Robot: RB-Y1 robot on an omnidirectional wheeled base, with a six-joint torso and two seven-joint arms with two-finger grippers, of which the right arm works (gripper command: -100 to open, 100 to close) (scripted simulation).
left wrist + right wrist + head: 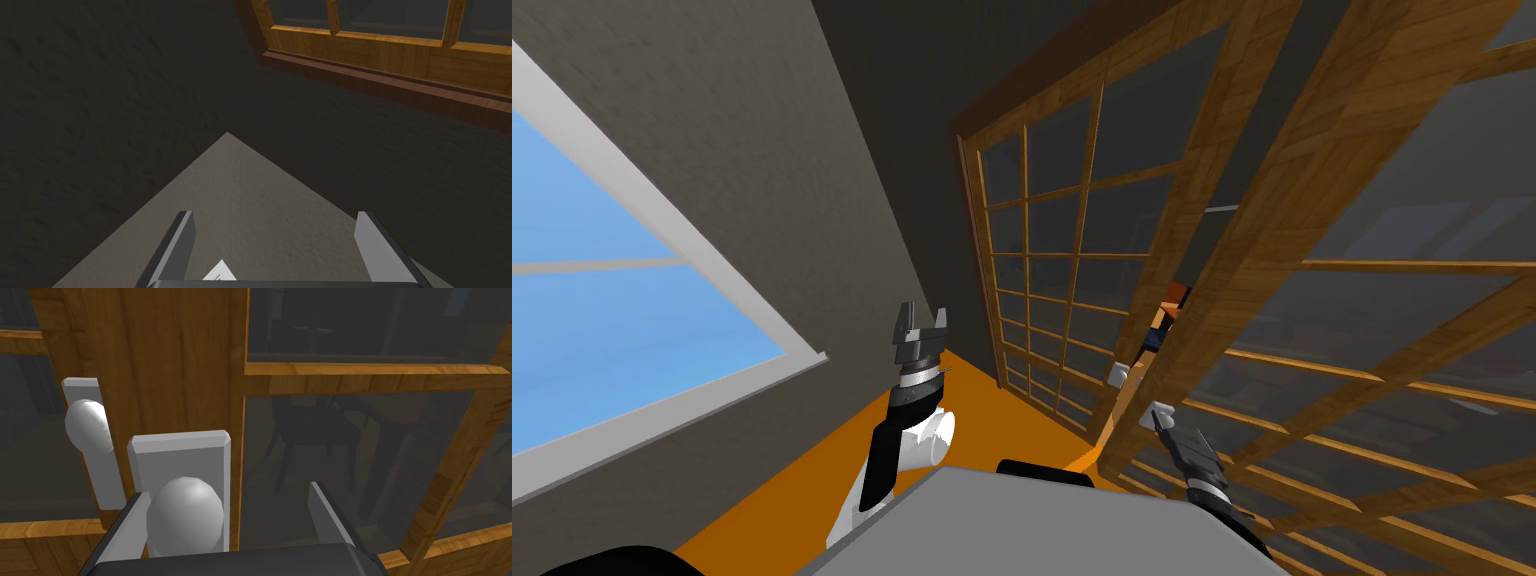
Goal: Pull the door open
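Observation:
A wooden double door with dark glass panes stands ahead. Its near leaf (1272, 230) is swung a little toward me, leaving a gap beside the other leaf (1052, 250). That near leaf carries a white round knob (1162, 412) on a white plate (180, 453). My right gripper (1164, 430) is at this knob (185, 515): the knob lies between the open fingers (227, 490), close to one finger (130, 523) and apart from the other. A second white knob (89, 424) sits on the other leaf. My left gripper (920, 330) is raised toward the grey wall, open (275, 215) and holding nothing.
A large window (612, 330) fills the wall on my left. The floor (812, 470) is orange. Through the glass I see a dark chair (315, 433). Orange and blue shapes (1167, 310) show in the gap between the leaves.

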